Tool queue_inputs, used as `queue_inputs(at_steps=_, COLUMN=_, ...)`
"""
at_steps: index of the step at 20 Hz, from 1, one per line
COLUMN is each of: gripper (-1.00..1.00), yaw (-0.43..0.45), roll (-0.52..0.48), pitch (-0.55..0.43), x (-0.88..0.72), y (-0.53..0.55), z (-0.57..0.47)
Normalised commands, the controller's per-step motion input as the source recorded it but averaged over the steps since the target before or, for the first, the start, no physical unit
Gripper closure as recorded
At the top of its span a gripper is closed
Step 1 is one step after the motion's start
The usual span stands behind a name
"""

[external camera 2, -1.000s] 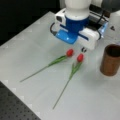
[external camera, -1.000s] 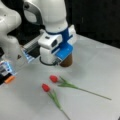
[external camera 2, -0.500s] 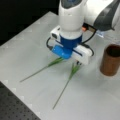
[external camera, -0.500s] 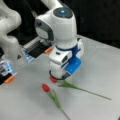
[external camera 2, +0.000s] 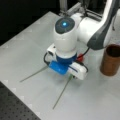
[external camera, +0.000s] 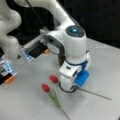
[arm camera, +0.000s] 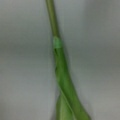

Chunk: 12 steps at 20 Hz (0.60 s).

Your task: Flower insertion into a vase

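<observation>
The grey bench [external camera: 22, 100] is carrying everything, and the white arm [external camera 2: 92, 27] is reaching down over its middle, its round blue-lit wrist joint sitting directly above the flowers. The hand [external camera: 68, 86] is hanging low at the end of the arm, almost on the bench surface, right over the stem of one of the two flowers; its fingers are hiding beneath the white and blue body in both front views, so I cannot tell how far open it is or whether it has hold of anything. The vase [external camera 2: 110, 60], a dark brown upright cylinder with an open round rim, is standing on the bench well apart from the hand, toward a front view's right, and is showing nothing inside at this angle. Two red flowers are lying flat on the bench: one flower [external camera: 53, 78] is resting with its red head just beside the hand and its thin stem running out under the hand to the far side, while the other flower [external camera: 46, 88] is lying just beside the first, its leafy stem slanting away from the hand. In the wrist view a green stem [arm camera: 58, 65] with a leaf is filling the middle, lying against the grey bench.
</observation>
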Motion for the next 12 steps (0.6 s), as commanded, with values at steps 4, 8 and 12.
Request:
queue_inputs(at_steps=4, gripper=-1.0, yaw=0.058, roll=0.0, pitch=0.022, x=0.16, y=0.04, z=-0.18)
queue_inputs(at_steps=8, gripper=-1.0, yaw=0.04, roll=-0.002, pitch=-0.011, x=0.17, y=0.03, z=-0.21)
queue_inputs(at_steps=12, gripper=-1.0, yaw=0.029, roll=0.0, pitch=-0.011, x=0.16, y=0.02, z=-0.19)
